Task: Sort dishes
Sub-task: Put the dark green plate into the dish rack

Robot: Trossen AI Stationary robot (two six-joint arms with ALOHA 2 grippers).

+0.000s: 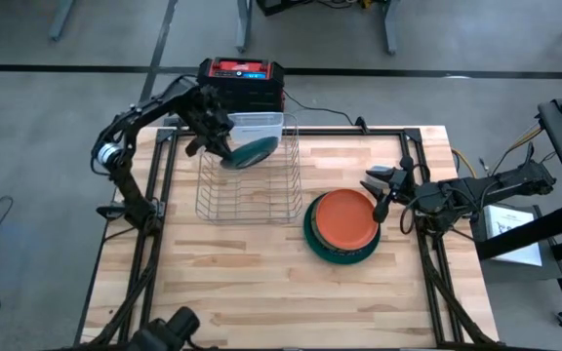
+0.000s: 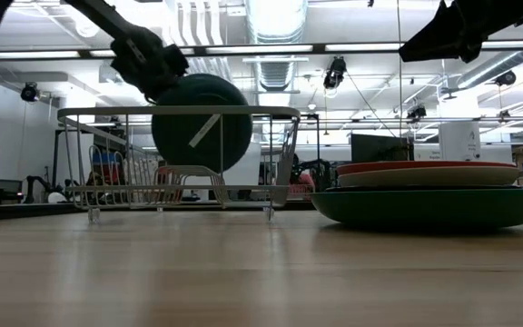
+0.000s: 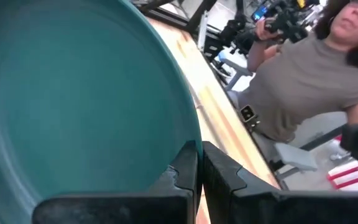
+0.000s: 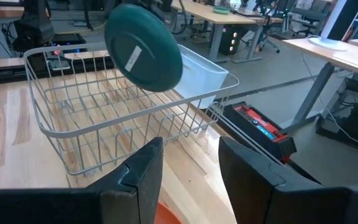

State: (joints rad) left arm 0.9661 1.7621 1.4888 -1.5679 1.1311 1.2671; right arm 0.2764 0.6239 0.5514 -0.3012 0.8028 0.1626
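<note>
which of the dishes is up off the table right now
The teal plate, gripped at its rim by the left gripper and tilted above the wire rack. The orange plate and large dark green plate sit stacked on the table.

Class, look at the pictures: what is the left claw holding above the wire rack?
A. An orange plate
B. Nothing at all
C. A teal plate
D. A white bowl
C: the left claw is shut on the rim of the teal plate, which hangs tilted over the wire rack; the orange plate lies on the stack by the right claw.
</note>
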